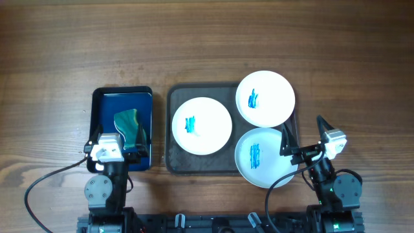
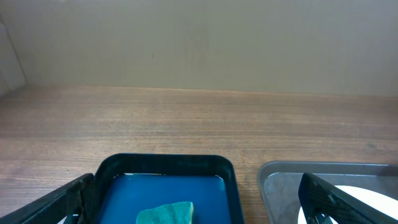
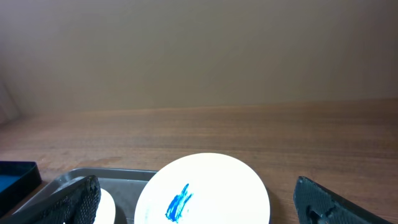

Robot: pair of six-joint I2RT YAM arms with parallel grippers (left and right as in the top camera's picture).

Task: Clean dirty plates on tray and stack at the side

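The left gripper [image 1: 118, 137] hangs with its fingers spread wide and empty over the near end of a small blue tray [image 1: 123, 91]. A teal sponge [image 1: 128, 125] lies in it, right between the fingers. Just to that gripper's right sits the grey tray [image 1: 194, 163] with three dirty plates [image 1: 202, 125], each smeared blue. The right gripper [image 1: 303, 134] is also wide open and holds nothing. It is at the grey tray's right edge, with one plate ahead to its left and another beside its left finger, both overlapping the rim.
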